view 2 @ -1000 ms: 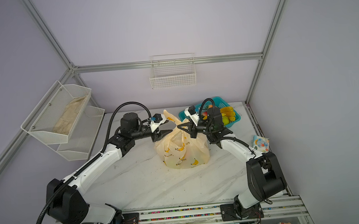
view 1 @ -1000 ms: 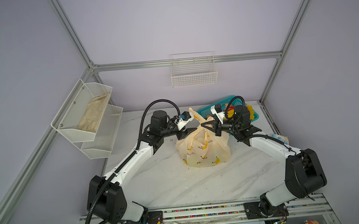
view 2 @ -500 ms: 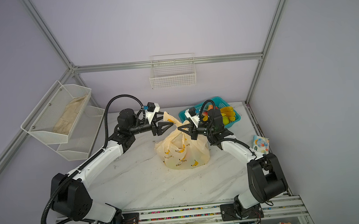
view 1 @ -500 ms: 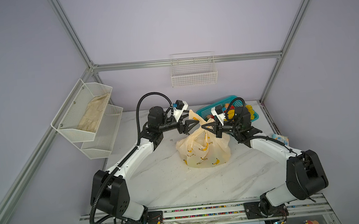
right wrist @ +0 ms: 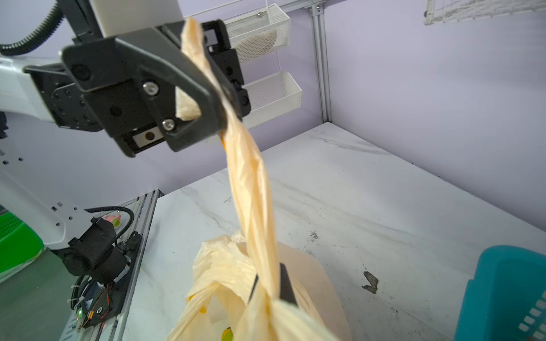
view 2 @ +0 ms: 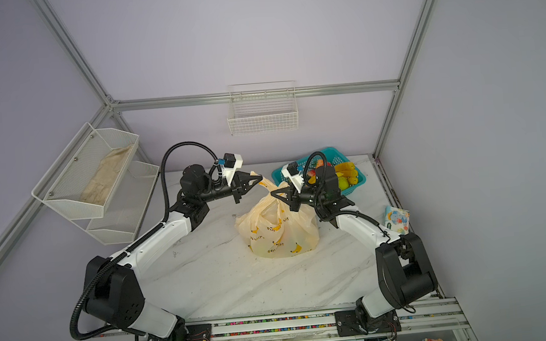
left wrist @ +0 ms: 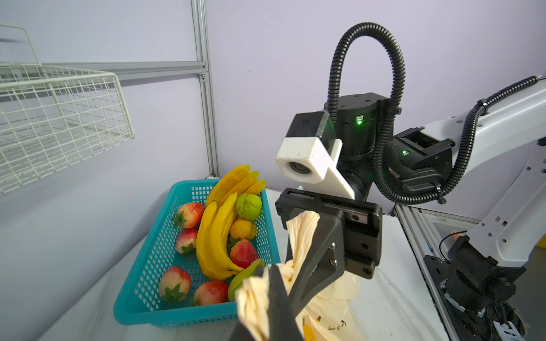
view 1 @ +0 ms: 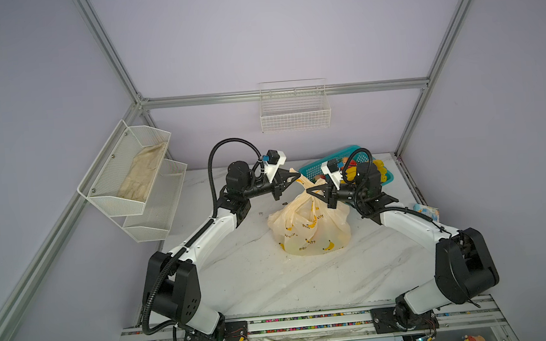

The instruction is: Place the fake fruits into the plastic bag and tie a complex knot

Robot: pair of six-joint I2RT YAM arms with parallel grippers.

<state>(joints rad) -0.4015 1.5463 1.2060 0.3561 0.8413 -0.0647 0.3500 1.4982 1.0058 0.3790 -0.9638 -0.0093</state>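
While left claw and right claw each clamp a twisted handle above it, the bag sits around the middle of the marble table, lilac walls behind.

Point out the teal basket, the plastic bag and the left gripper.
teal basket (left wrist: 165, 314), left wrist view, front wall.
plastic bag (view 1: 316, 234), a top view, printed side.
left gripper (view 1: 296, 177), a top view, between its shut fingertips.

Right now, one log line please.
left end effector: shut on cream plastic bag handle; right end effector: same; teal mesh basket: toy fruits inside
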